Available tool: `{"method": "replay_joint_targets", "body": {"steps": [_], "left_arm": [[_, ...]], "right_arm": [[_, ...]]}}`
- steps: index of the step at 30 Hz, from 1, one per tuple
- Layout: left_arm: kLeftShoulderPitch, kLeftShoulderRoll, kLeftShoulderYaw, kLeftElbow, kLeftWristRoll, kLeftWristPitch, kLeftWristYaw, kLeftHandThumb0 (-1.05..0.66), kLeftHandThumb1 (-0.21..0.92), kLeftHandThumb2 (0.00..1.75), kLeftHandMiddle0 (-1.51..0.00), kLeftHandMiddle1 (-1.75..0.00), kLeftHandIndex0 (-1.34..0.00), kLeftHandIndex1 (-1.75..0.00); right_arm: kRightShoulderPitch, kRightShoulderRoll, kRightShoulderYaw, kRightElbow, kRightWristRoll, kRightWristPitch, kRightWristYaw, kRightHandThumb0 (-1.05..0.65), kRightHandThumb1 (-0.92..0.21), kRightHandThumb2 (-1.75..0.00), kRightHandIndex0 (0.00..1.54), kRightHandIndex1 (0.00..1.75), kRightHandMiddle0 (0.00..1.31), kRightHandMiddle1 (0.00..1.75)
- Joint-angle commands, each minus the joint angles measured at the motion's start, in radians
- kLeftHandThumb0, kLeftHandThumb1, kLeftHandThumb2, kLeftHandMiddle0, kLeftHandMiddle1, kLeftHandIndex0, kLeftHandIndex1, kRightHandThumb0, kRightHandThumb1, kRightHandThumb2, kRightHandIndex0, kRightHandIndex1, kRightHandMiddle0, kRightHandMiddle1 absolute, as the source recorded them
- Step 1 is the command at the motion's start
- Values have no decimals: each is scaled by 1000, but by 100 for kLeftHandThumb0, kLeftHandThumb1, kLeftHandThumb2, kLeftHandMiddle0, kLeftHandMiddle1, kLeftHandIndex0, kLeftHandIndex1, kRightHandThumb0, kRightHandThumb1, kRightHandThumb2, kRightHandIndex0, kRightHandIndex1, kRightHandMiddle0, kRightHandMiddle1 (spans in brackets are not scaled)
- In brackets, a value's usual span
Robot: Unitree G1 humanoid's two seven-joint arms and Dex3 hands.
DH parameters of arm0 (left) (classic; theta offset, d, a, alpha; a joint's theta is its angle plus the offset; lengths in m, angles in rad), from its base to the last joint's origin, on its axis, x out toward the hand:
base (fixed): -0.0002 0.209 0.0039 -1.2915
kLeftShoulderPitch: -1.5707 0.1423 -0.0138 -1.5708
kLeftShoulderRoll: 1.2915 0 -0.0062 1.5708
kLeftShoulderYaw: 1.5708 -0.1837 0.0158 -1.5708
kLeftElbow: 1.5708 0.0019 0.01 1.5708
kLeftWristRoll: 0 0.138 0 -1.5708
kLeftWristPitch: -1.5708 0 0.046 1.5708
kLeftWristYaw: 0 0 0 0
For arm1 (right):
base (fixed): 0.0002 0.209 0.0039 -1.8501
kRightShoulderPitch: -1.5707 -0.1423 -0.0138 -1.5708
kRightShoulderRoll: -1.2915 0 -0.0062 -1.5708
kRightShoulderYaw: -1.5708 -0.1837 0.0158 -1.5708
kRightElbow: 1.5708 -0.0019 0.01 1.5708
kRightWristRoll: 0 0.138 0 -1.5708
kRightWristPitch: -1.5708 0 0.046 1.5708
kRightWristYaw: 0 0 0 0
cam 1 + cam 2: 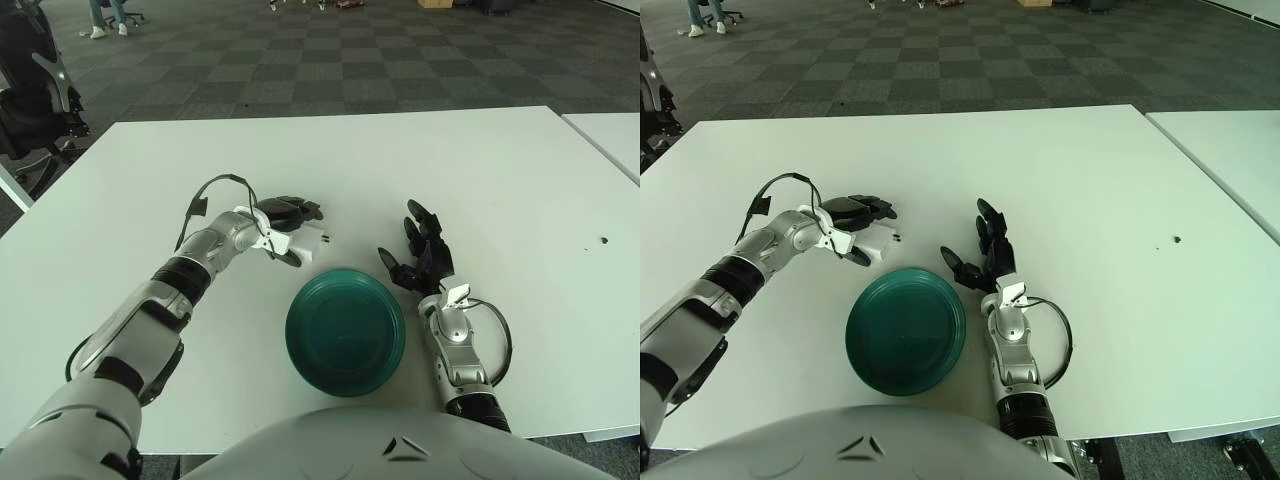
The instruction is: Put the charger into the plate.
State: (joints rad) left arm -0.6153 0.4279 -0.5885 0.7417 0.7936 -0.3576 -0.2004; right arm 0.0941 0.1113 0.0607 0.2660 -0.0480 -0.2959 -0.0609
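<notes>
one white table (500,170). one charger (307,242), white, a small block with two dark prong marks on its right end face. one green plate (345,333), round, sitting on the table near the front edge. two hands in view.

left hand (280,222): reached in from the left, dark fingers (298,209) curled over the top of the charger, thumb below it, the block between them, not yet gripped. the charger sits between the open fingers behind the plate's far-left rim, outside the plate. cannot tell whether its underside touches the table.

charger's long axis runs roughly left to right across the table, in line with the forearm. pronged end points right, away from the wrist.

right hand (420,258): shows just right of the plate, beside its upper right rim, palm facing the plate, fingers spread and upright, holding nothing.

second white table (610,135) at the right, apart by a narrow gap. grey carpet tile floor (330,60) beyond.
</notes>
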Motion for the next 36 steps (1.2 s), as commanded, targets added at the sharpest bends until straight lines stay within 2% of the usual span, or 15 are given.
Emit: {"method": "replay_joint_targets", "body": {"steps": [1,8,9,10,11,12,13,14,16,19,21,22,24,28,36], "left_arm": [[-3,-21,-30,72,42,33,48,-105,92,46,-19,-4,0,-81],[-5,-34,-45,108,54,37,141,-100,92,43,-30,-10,0,-103],[-3,-39,-45,117,56,39,168,-97,92,40,-29,-26,-1,-114],[-2,-43,-46,124,57,40,187,-90,92,36,-28,-58,-3,-132],[1,-49,-48,132,58,41,210,-88,92,35,-27,-71,-4,-138],[2,-52,-49,138,59,41,224,-82,92,32,-29,-102,-8,-151],[7,-55,-49,140,58,40,237,-78,92,30,-31,-123,-11,-160],[10,-56,-50,141,57,39,246,-71,87,40,-37,-133,-17,-162],[15,-61,-48,144,50,40,256,-54,68,76,-54,-158,-33,-169],[20,-68,-44,151,40,47,264,-47,53,100,-68,-169,-44,-173],[26,-77,-37,153,31,62,269,-45,49,108,-73,-172,-47,-174],[28,-83,-33,155,26,70,272,-29,37,120,-74,-166,-50,-174],[38,-97,-20,154,9,92,273,-15,25,133,-77,-159,-53,-174],[53,-113,6,143,-30,115,268,-3,9,151,-85,-153,-61,-175],[85,-105,39,69,-88,122,227,0,-4,164,-92,-151,-70,-175]], "right_arm": [[77,11,2,121,10,96,2,-82,-58,-51,24,1,0,50],[73,14,-1,126,15,95,1,-79,-57,-49,25,1,0,53],[73,14,-1,128,16,90,2,-78,-57,-49,25,1,0,54],[72,13,-1,129,17,87,3,-79,-57,-50,25,1,0,54],[72,12,-1,132,18,79,6,-79,-57,-50,25,1,0,55],[71,11,0,133,18,74,8,-79,-58,-50,25,1,0,55],[71,10,1,136,20,63,14,-79,-58,-50,25,1,0,55],[71,9,1,138,21,55,18,-79,-58,-50,26,1,0,55],[72,7,3,141,23,44,26,-78,-58,-50,26,2,0,56],[71,6,2,144,23,39,31,-77,-59,-50,27,2,0,56],[73,6,3,142,21,42,31,-76,-60,-51,27,2,0,56],[72,5,3,142,20,44,31,-76,-60,-51,27,2,0,56],[73,5,4,138,16,49,28,-76,-61,-51,28,2,0,56],[72,6,4,135,12,58,23,-78,-64,-50,28,2,0,55],[66,6,1,138,8,77,13,-82,-74,-39,29,2,0,56]]}}
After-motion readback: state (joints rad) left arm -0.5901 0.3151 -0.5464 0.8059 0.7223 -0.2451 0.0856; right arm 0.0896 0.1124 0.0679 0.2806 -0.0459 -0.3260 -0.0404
